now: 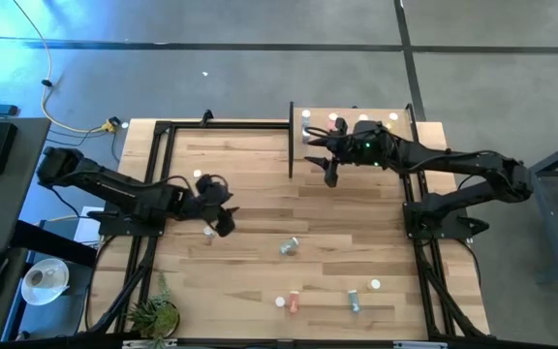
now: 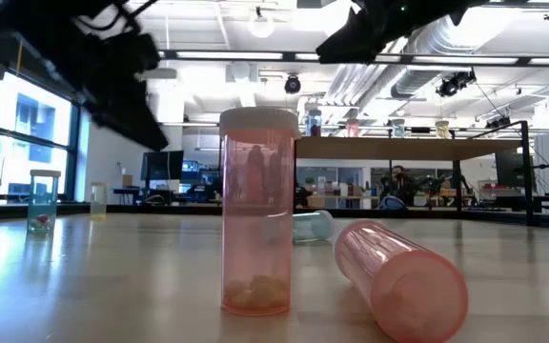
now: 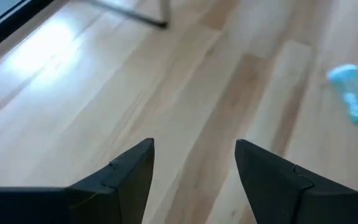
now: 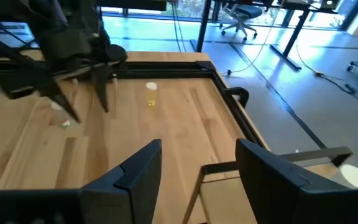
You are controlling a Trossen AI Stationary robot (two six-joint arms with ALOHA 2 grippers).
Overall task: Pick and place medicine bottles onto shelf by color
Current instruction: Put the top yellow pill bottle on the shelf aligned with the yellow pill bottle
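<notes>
The right gripper (image 1: 329, 171), fingers spread and empty, hangs just off the shelf (image 1: 303, 138) edge at about one o'clock on the table, where several medicine bottles (image 1: 335, 120) stand. The left gripper (image 1: 223, 219), also spread and empty, hovers at about nine o'clock, near a small bottle (image 1: 208, 231) by its tips. Judging by this, the next pick is best done by descending straight over an upright bottle and squeezing below the cap. More bottles lie around six o'clock: a blue one (image 1: 290, 246), a pink one (image 1: 294, 302). The black frame rail (image 1: 291, 141) beside the shelf crowds the right arm; the table middle is free for travel.
</notes>
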